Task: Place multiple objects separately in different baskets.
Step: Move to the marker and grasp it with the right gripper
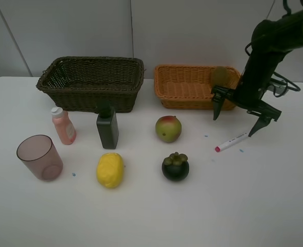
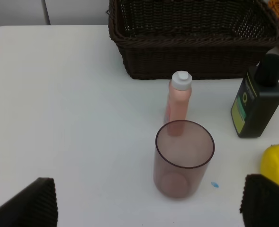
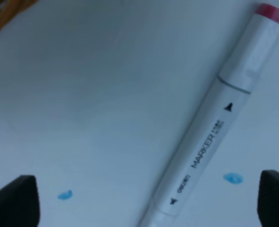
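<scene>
A white counter (image 1: 264, 206) is seen, and nine things are set directly on it. At the far side a dark brown basket (image 1: 89, 100) and an orange basket (image 1: 187, 103) are placed side by side, not touching. In front of the dark one, a pink bottle (image 1: 64, 126) and a black bottle (image 1: 107, 129) are stood upright. Nearer, a tinted cup (image 1: 39, 157), a yellow lemon (image 1: 110, 170) and a dark mangosteen (image 1: 175, 167) are lined up. A red-green apple (image 1: 168, 128) is found behind the mangosteen. A white marker (image 1: 232, 142) is laid flat to the right. Small blue spots (image 1: 73, 174), perhaps paint, are noticed on the surface.

Right gripper (image 1: 233, 126) splayed wide, pointing down, left gripper (image 2: 151, 201) splayed
</scene>
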